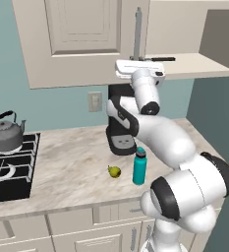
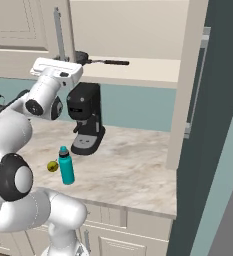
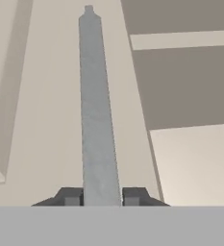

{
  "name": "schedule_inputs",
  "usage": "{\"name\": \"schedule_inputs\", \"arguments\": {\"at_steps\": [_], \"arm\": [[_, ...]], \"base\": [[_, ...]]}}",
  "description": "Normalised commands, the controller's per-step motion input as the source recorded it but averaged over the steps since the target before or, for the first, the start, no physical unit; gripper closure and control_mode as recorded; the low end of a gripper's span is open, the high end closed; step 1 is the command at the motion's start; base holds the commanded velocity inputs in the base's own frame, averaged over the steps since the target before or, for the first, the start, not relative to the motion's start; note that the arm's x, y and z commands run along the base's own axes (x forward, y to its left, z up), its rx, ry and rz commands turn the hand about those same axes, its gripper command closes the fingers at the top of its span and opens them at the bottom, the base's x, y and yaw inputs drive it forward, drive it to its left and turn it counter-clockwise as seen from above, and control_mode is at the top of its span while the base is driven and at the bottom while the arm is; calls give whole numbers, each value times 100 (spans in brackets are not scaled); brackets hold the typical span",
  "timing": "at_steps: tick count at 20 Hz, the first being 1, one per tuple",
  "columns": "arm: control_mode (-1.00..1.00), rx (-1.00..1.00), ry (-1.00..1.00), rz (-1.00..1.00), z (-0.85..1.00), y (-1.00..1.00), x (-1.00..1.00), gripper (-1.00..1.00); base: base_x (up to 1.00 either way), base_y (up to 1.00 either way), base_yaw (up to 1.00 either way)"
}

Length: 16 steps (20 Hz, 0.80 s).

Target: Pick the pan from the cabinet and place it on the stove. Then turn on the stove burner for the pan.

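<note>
Between the hand's (image 3: 102, 196) dark fingertips runs the cabinet's (image 1: 71, 39) brushed silver bar handle (image 3: 96, 105), clamped tight. Beyond the hand, the pan's (image 2: 84, 58) thin black handle lies on the shelf (image 2: 138, 70).

Closed left cabinet door (image 1: 81, 42) before the tool (image 3: 102, 196), right half's shelf (image 2: 138, 70) open.

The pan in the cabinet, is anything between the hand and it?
Yes. The hand is shut on the bar handle of the left cabinet door. The pan sits on the open shelf beside that door.
</note>
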Motion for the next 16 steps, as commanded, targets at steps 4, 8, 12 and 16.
{"name": "schedule_inputs", "arguments": {"at_steps": [4, 8, 12, 16], "arm": [[-100, 0, -3, 0, 38, 2, -44, 100], [-100, -1, -4, 0, 43, 14, -68, 100], [-100, -1, -2, 5, 38, 23, -85, 100], [-100, 0, -1, 12, 35, 46, -89, 100]], "base": [[0, 0, 0], [0, 0, 0], [0, 0, 0], [0, 0, 0]]}}
